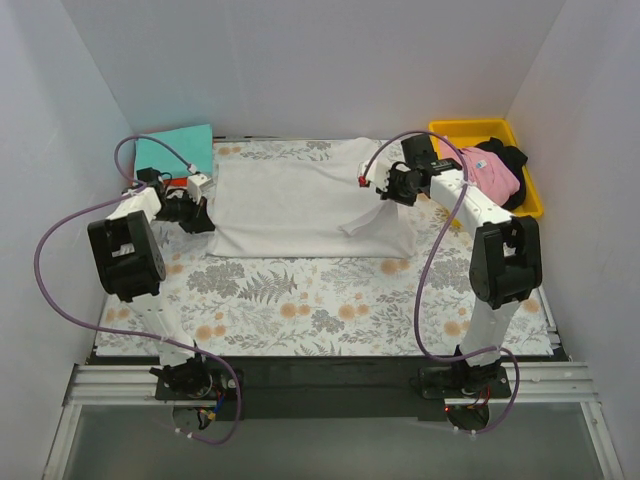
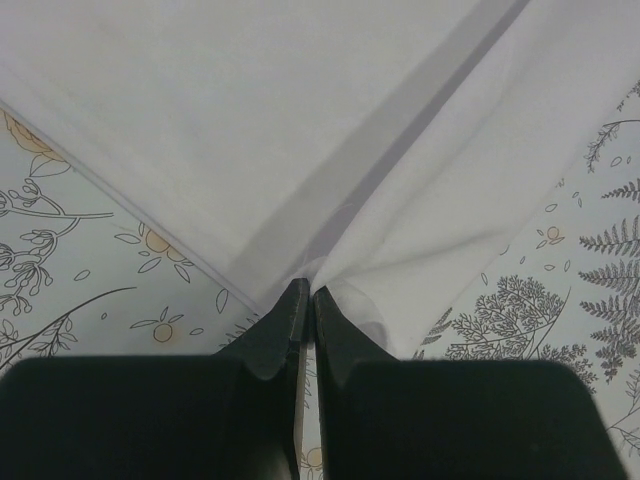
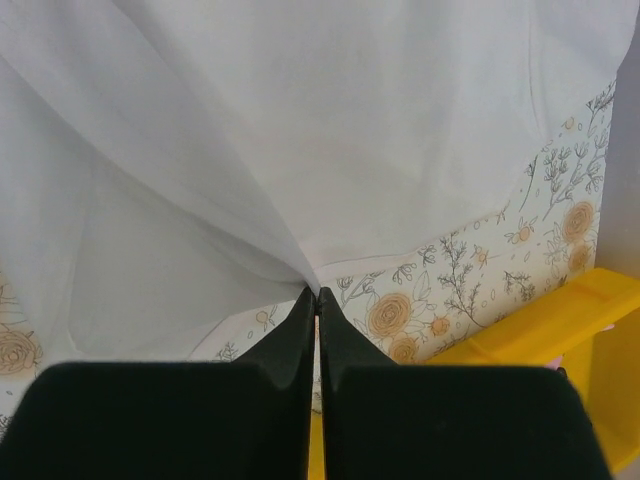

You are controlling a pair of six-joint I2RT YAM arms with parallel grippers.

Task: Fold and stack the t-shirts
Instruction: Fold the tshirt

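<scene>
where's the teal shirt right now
In the top view, the teal t-shirt lies at the far left corner of the table, behind the left gripper and left of the white t-shirt.

I see a white t-shirt (image 1: 290, 200), grey-and-orange floral table cloth (image 1: 300, 300), teal t-shirt (image 1: 178, 148), pink t-shirt (image 1: 490, 172), black t-shirt (image 1: 513, 158), yellow bin (image 1: 470, 128).

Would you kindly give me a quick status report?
Left hand shut on white shirt. Right hand shut on it too, edge raised. Bin apart, nothing blocking.
</scene>
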